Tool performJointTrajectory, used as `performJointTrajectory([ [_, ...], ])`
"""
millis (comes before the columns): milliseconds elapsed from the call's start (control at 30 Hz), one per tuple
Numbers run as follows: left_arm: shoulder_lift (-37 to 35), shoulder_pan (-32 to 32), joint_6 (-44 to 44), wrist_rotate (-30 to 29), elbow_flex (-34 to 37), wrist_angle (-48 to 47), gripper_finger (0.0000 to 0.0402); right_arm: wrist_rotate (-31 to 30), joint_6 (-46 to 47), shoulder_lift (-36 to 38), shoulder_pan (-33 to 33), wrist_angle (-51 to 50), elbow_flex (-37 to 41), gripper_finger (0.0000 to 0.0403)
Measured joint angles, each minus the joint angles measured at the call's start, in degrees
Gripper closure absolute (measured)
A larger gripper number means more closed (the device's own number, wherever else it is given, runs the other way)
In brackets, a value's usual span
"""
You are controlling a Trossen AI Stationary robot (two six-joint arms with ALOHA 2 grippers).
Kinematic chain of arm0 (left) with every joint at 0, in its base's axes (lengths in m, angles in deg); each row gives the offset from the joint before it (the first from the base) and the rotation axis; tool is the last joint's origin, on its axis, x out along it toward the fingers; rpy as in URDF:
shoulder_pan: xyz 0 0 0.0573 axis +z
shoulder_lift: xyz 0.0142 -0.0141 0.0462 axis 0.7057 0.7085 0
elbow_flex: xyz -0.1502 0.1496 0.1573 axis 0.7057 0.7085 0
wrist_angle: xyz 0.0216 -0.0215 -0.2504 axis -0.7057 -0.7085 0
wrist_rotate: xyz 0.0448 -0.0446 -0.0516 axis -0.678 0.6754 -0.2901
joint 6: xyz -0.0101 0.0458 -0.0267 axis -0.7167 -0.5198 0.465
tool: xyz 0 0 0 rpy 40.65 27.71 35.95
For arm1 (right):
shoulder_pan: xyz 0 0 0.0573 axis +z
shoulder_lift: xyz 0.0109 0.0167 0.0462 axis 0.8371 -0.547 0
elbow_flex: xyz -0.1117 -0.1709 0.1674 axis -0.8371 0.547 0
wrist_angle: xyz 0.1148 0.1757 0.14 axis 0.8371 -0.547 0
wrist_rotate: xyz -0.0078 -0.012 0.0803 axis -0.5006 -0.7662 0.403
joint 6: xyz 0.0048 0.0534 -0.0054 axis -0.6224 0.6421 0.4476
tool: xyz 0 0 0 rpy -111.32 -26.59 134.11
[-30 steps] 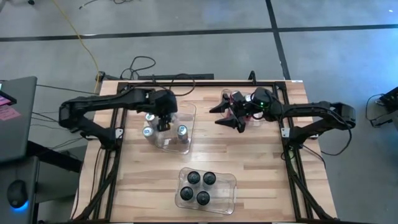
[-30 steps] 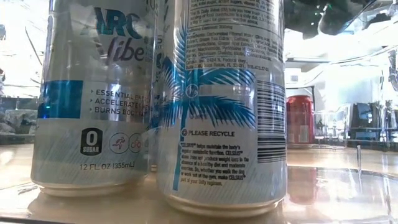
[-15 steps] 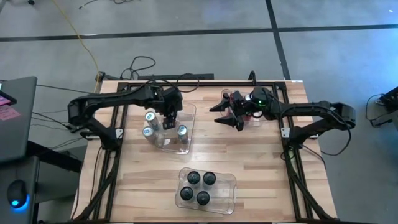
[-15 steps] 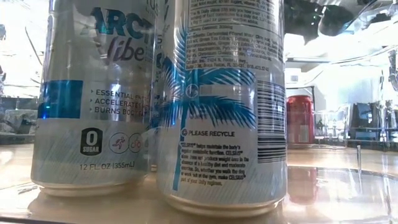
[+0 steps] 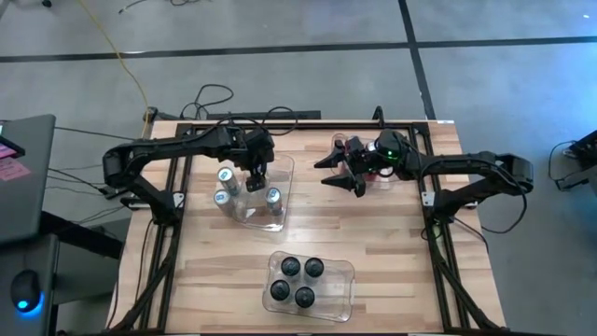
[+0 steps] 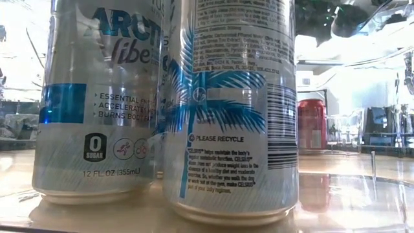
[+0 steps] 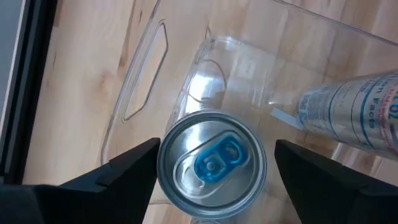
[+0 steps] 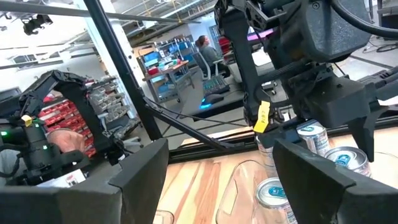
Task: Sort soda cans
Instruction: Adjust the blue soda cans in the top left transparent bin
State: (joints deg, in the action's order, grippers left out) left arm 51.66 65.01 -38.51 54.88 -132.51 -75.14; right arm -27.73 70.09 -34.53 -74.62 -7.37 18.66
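Observation:
My left gripper (image 5: 256, 175) (image 7: 214, 165) points down into a clear bin (image 5: 285, 170) at the table's left. Its fingers stand open on either side of an upright silver-blue soda can (image 7: 211, 165), whose base is on the bin's floor; a narrow gap shows at one finger. Three more silver-blue cans (image 5: 225, 175) (image 5: 222, 197) (image 5: 273, 196) stand in that bin, two of them filling the low view (image 6: 97, 97) (image 6: 229, 110). My right gripper (image 5: 341, 174) (image 8: 221, 186) hangs open and level at the far right, holding nothing.
A clear bin (image 5: 343, 271) at the near middle holds several dark cans (image 5: 292, 267). A red can (image 6: 312, 123) stands in the far right bin (image 5: 347, 142) behind my right gripper. Black frame rails (image 5: 177, 215) run along both table sides. Bare wood lies between the bins.
My left gripper has gone a little toward the table's right edge over the silver-blue bin and sunk into it, then kept still for the last half second. My right arm has not moved.

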Motion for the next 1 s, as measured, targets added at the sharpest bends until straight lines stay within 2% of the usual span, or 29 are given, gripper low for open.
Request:
performJointTrajectory([
  [133, 0.0, 0.2, 0.0, -0.1, 0.0, 0.0, 0.0088, -0.3, -1.9, 0.0, 0.0, -1.5, 0.0, 0.0094],
  [333, 0.0, 0.2, -2.7, -0.4, 0.0, 0.0, 0.0087, -10.4, -8.8, -1.5, 2.0, -5.3, 0.0, 0.0094],
  [533, 0.0, 0.2, -3.5, -0.9, -0.5, 0.1, 0.0086, -11.3, -8.5, -5.2, 2.6, -5.2, -2.1, 0.0094],
  [833, -1.7, 0.2, -4.1, -1.6, -6.4, -0.5, 0.0085, -11.3, -9.0, -16.4, 5.5, -15.3, -13.6, 0.0094],
  [1000, -6.5, 0.2, -2.3, -6.5, -7.1, -0.7, 0.0085, -11.3, -13.2, -20.9, 6.2, -24.0, -20.7, 0.0094],
])
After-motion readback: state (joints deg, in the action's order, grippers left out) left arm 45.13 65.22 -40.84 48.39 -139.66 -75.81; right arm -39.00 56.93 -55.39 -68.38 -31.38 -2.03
